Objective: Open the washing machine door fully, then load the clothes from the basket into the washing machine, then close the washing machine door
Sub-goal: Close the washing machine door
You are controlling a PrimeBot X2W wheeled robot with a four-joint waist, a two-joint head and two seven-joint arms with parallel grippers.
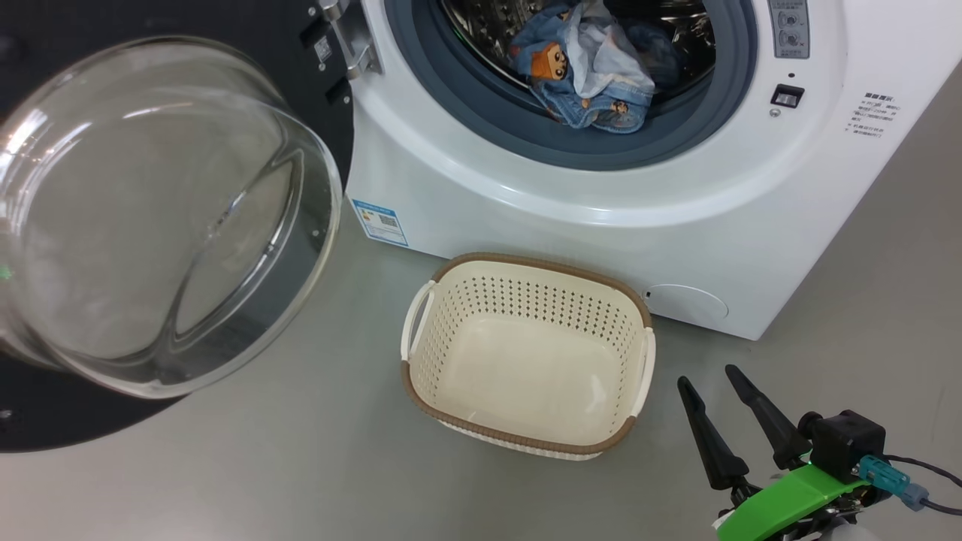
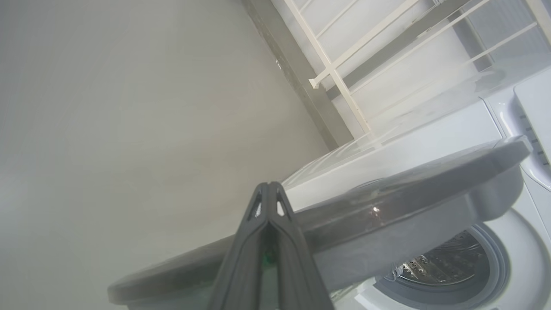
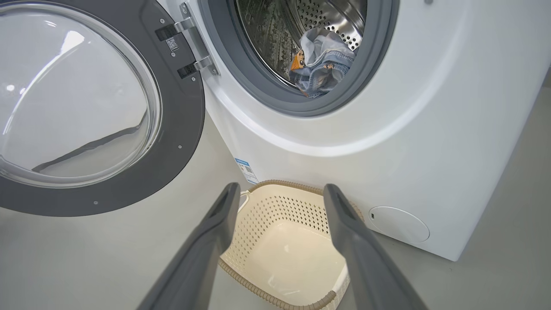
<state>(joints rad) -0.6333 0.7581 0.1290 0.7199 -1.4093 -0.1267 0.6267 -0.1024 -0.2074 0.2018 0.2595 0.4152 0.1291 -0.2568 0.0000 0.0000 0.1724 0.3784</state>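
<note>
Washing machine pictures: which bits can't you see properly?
- Head view: drum top cut off by the upper edge; printed text on the washing machine too small to read.
- Left wrist view: washing machine door blurred, partly behind the shut left gripper.
- Right wrist view: open right gripper covers parts of the basket.

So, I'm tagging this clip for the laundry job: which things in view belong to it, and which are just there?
Part of the job:
- washing machine
- washing machine door
- clothes, in the drum
- basket, empty

Just there:
- blue label sticker
- round cap
- white railing
</note>
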